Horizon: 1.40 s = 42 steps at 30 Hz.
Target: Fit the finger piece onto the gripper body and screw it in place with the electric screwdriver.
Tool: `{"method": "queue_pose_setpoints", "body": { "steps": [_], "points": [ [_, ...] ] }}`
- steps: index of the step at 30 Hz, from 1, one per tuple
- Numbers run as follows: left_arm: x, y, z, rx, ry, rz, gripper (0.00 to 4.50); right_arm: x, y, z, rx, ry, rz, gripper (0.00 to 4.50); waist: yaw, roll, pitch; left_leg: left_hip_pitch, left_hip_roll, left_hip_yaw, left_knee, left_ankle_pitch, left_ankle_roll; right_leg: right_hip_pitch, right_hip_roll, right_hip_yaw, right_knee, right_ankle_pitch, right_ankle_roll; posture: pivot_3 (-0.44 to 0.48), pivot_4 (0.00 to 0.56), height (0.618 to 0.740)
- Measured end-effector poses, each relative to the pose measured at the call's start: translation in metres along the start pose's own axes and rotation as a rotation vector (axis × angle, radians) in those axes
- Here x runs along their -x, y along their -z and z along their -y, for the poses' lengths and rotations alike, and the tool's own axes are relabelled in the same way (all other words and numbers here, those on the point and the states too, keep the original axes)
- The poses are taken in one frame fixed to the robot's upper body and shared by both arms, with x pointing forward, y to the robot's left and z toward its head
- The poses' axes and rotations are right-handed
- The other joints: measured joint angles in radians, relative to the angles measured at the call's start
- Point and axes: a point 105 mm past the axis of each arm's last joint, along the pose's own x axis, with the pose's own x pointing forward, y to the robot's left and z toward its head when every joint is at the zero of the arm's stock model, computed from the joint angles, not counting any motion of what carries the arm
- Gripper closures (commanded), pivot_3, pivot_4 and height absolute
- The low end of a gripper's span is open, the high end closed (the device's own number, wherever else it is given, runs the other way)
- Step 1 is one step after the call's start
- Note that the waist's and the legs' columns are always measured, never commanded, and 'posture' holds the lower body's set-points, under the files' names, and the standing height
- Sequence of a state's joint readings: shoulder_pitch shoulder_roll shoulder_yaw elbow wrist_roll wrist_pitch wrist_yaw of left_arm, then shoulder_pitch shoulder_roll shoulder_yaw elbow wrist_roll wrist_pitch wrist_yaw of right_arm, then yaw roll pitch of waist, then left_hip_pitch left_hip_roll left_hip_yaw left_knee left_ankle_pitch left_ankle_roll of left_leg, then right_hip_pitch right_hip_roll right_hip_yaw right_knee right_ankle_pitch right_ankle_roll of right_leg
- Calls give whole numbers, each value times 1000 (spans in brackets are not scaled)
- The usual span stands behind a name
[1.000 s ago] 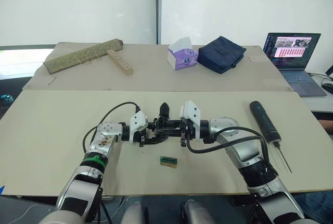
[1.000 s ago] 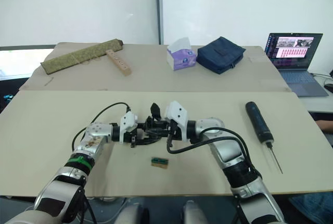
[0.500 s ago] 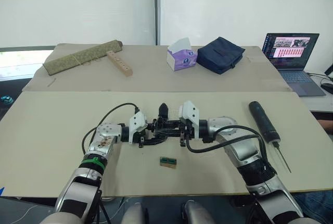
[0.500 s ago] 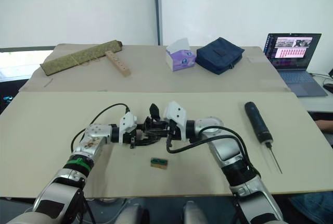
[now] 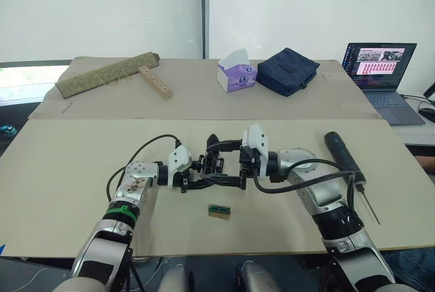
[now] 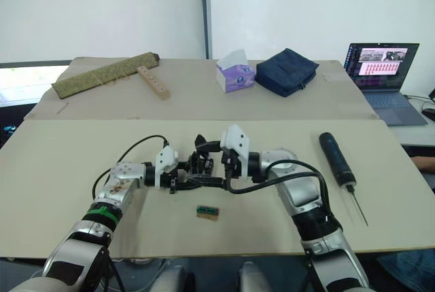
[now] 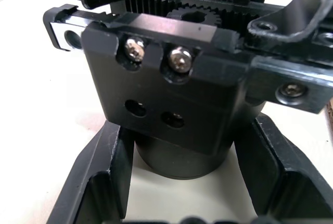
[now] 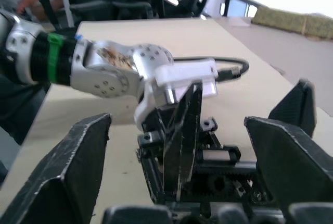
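tissue box [image 5: 237, 73], navy pouch [image 5: 289, 70], laptop [image 5: 382, 69]

You're in what looks like an office or lab: plain white walls, beige tables [image 5: 81, 170], an open laptop [image 5: 380, 64], a tissue box [image 5: 235, 71], maybe office chairs behind.

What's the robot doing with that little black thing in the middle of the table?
The robot is putting together a small gripper body. Its left gripper is clamped around the round base, holding it upright on the table. The right gripper is open right beside it, with empty fingers. The electric screwdriver lies untouched on the table off to the robot's right, so no screwing is happening yet. A small green-and-tan block sits just in front.
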<state>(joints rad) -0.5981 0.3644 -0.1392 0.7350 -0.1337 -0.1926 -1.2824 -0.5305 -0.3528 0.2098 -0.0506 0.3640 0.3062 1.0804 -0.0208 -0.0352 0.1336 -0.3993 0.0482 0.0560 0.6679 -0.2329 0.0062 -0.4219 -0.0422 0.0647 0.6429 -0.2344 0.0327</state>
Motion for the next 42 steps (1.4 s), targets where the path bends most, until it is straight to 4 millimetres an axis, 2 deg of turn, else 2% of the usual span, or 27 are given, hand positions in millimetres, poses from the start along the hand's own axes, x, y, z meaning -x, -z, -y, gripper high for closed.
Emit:
{"method": "queue_pose_setpoints", "body": {
  "steps": [1, 6, 9, 12, 16, 17, 20, 24, 26, 30, 33, 35, 37, 40, 42],
  "points": [
    [0, 0, 0, -1, -3, 0, 46, 2, -4, -2, 5, -8, 18, 0, 0, 0, 0, 0, 0, 0, 0, 0, 0, 0, 0, 0, 0, 0, 0, 0, 150, 740],
    [4, 5, 3, -18, -25, 15, 46, 20, -18, -8, 33, -4, 75, 0, -4, 1, 0, 1, 0, 0, -1, 0, 0, 0, 0, 0, 0, 0, 0, 0, 150, 740],
    [18, 7, 7, -23, -53, 33, 46, 39, -24, -9, 46, 48, 76, 0, -17, 1, 0, 1, 1, 0, -4, 0, 0, 0, 0, 1, 0, 0, -1, 0, 150, 740],
    [48, 12, 14, -19, -91, 39, 46, 75, -21, -6, 34, 185, 38, 0, -29, 0, 0, 4, 2, 1, -8, 0, 0, -1, 0, 2, 0, -1, -2, 0, 150, 740],
    [99, 20, 33, 6, -174, 19, 46, 133, 2, -10, -11, 423, -68, 0, -27, 1, 2, 6, 3, 1, -10, 0, 0, -1, 1, 2, 1, -3, -4, 0, 150, 740],
    [106, 19, 38, 19, -187, 28, 46, 144, 9, -13, -28, 475, -87, 0, -23, 1, 2, 6, 3, 1, -10, 0, 0, -1, 0, 2, 1, -3, -4, 0, 150, 740],
    [117, -2, 49, -9, -202, 78, 46, 172, 23, -25, -60, 642, -125, 0, -5, 2, 5, 4, 3, 2, -8, 0, -1, -1, -3, 2, 0, -5, 0, 0, 150, 740],
    [135, -49, 52, -74, -226, 184, 46, 209, 37, -60, -123, 834, -192, 0, 15, 3, 5, 3, 3, 4, -8, 0, -1, -1, -5, 3, -2, -7, 3, 0, 150, 740],
    [136, -67, 57, -62, -202, 228, 46, 225, 45, -76, -162, 906, -229, 0, 14, 3, 6, 3, 3, 4, -8, 0, -1, -1, -5, 3, -3, -8, 3, 0, 150, 740],
    [133, -106, 67, -35, -130, 324, 46, 252, 45, -87, -159, 1066, -247, 0, 2, 3, 6, 6, 3, 4, -8, 0, -1, 0, -4, 6, -2, -11, -1, 0, 150, 740],
    [129, -127, 68, -56, -98, 339, 46, 259, 48, -95, -186, 1105, -272, 0, 2, 4, 6, 7, 3, 5, -8, 0, -2, 0, -2, 5, -2, -12, -2, 0, 150, 740],
    [127, -134, 66, -70, -98, 339, 46, 259, 46, -91, -202, 1102, -262, 0, 2, 5, 7, 7, 3, 6, -9, 0, -2, 0, -2, 6, -2, -12, -2, 0, 150, 740],
    [125, -138, 65, -77, -95, 340, 46, 262, 40, -79, -194, 1113, -271, 0, -3, 5, 7, 7, 2, 7, -9, 0, -2, 0, -2, 7, -2, -12, -3, 0, 150, 740],
    [118, -142, 65, -95, -74, 353, 46, 275, 32, -34, -183, 1148, -378, 0, -15, 3, 8, 8, 1, 9, -8, 0, -1, 1, -3, 9, -3, -10, -3, 0, 150, 740],
    [112, -144, 64, -107, -61, 357, 46, 295, 33, -4, -218, 1212, -501, 0, -16, 1, 9, 7, 0, 9, -8, 0, -1, 1, -2, 9, -4, -10, -3, 0, 150, 740]
  ]
}}
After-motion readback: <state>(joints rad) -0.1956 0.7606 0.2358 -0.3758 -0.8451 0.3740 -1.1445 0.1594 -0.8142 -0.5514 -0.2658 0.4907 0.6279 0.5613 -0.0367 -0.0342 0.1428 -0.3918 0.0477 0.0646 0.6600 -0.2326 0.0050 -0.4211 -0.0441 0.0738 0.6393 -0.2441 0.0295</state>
